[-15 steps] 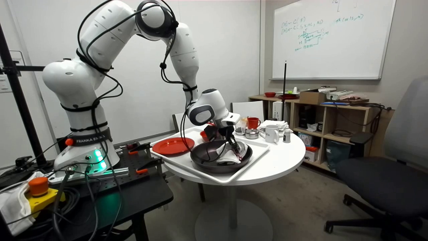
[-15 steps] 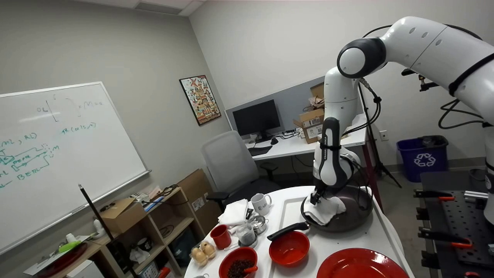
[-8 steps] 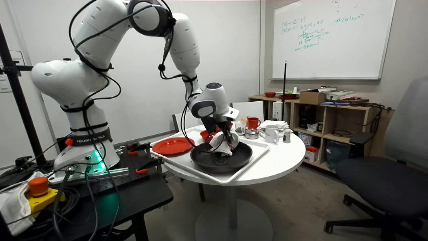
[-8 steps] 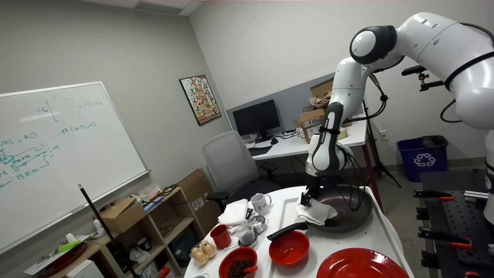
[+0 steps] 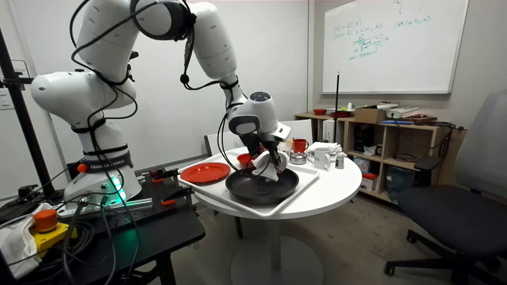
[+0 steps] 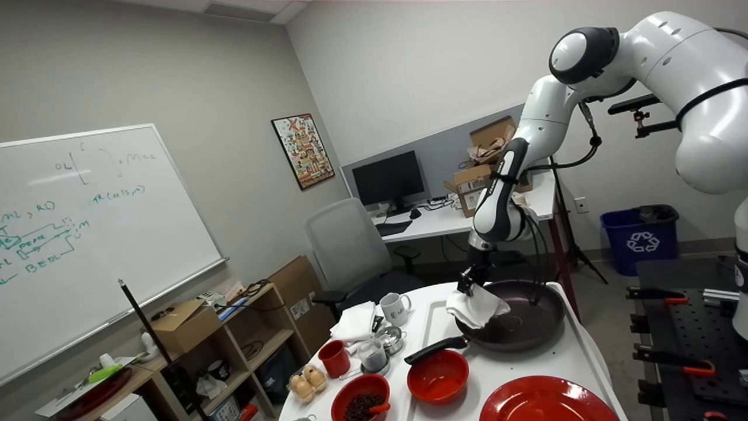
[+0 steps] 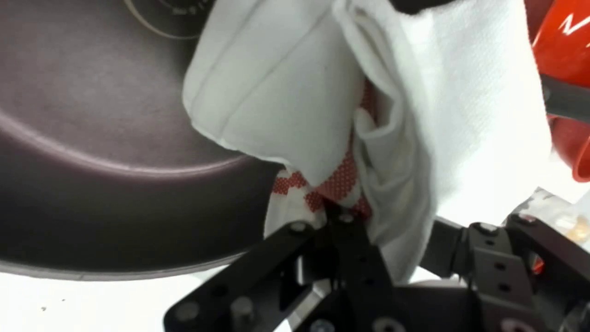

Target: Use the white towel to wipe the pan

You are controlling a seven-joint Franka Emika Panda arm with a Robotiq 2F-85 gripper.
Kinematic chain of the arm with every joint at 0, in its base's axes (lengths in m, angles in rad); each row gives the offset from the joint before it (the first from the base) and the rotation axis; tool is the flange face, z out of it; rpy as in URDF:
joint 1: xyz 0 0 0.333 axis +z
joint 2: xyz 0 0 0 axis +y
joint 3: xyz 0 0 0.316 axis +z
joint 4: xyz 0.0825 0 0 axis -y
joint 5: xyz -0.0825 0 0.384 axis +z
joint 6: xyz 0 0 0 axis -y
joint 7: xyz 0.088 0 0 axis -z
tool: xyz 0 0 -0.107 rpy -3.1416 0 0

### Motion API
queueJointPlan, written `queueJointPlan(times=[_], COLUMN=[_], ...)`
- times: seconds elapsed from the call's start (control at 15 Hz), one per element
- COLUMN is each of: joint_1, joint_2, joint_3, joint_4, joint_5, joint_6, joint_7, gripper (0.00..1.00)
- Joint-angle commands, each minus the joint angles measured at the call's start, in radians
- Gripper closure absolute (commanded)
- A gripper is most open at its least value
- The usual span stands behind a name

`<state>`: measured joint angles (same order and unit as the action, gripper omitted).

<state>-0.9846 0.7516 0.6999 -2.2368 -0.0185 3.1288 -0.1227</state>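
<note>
We see the black robot gripper [image 6: 466, 287] pinching the soft white fabric towel [image 6: 476, 309], which droops in folds from its jaws; in the wrist view we make out a red patterned band [image 7: 340, 180] on the cloth. The towel hangs over one edge of the large round black frying pan [image 5: 259, 190], near its black handle [image 6: 433, 351], and we cannot tell whether they touch. The pan stands on a white rectangular tray [image 5: 305, 179] on a round white table [image 5: 341, 184], near a flat round red plate [image 5: 205, 173]. That handle runs close by a glossy round red bowl [image 6: 438, 377]
</note>
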Motion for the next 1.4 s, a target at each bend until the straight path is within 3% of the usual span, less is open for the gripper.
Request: queueJointPlan(times=[0.0, 0.33, 0.6, 0.8, 1.13, 1.33], joint_1=[0.020, 0.136, 0.326, 0.469, 0.598, 0.701], joint_2=[-0.076, -0.122, -0.144, -0.117, -0.072, -0.055], joint_3=[-0.058, -0.231, -0.425, -0.532, -0.576, -0.652], joint_4=[-0.067, -0.096, -0.085, -0.049, 0.030, 0.082], joint_5=[0.035, 0.049, 0.071, 0.087, 0.114, 0.126], joint_6=[0.095, 0.082, 0.004, -0.024, -0.110, -0.192], joint_7=[0.032, 0.097, 0.135, 0.150, 0.139, 0.176], gripper=[0.97, 0.97, 0.97, 0.97, 0.97, 0.97])
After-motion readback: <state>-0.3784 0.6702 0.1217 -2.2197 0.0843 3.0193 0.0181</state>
